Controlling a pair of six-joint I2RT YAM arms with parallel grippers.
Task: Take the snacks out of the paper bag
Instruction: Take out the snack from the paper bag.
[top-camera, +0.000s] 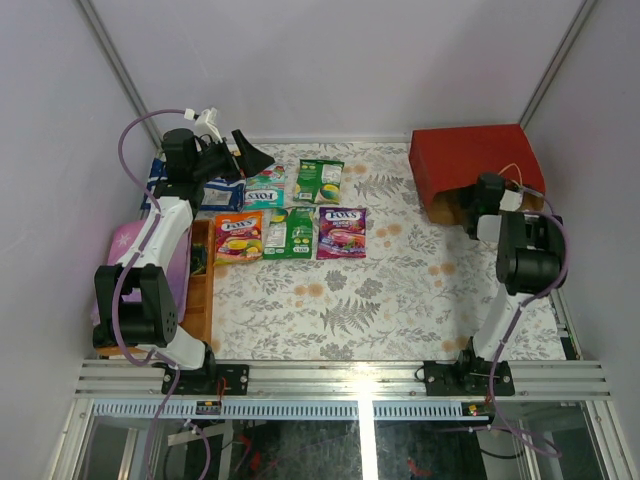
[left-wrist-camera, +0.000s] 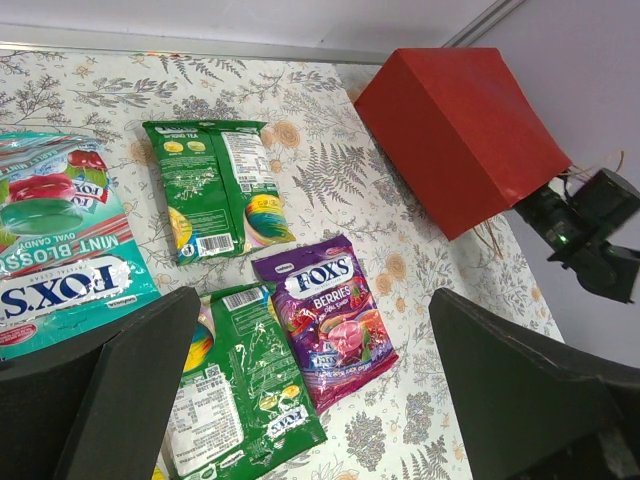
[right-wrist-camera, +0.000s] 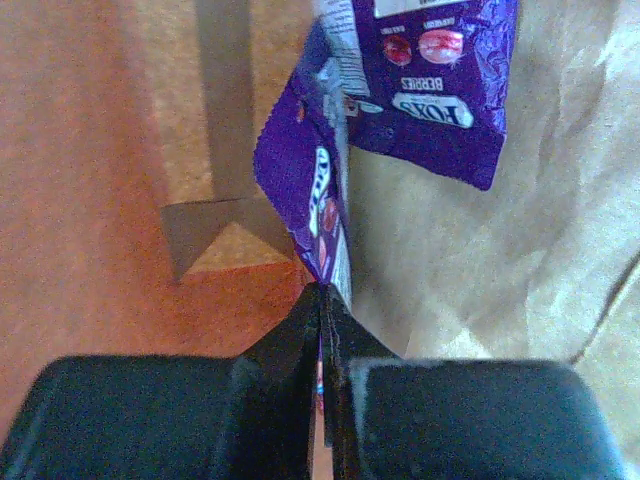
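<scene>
1. Snacks (top-camera: 341, 233) are lying flat on the table (top-camera: 400, 300), left of centre; the bag (top-camera: 470, 160) is lying on its side at far right.
2. My left gripper (left-wrist-camera: 312, 300) is hovering wide open and empty above the snacks.
3. My right gripper (right-wrist-camera: 325, 300) is pinching a purple packet (right-wrist-camera: 420, 70) by its edge inside the bag.

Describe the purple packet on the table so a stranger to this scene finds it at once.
From the red paper bag at the far right, look left to the two laid-out rows. The purple packet ends the near row on the bag's side, beside a green packet; it alone there is purple.
</scene>
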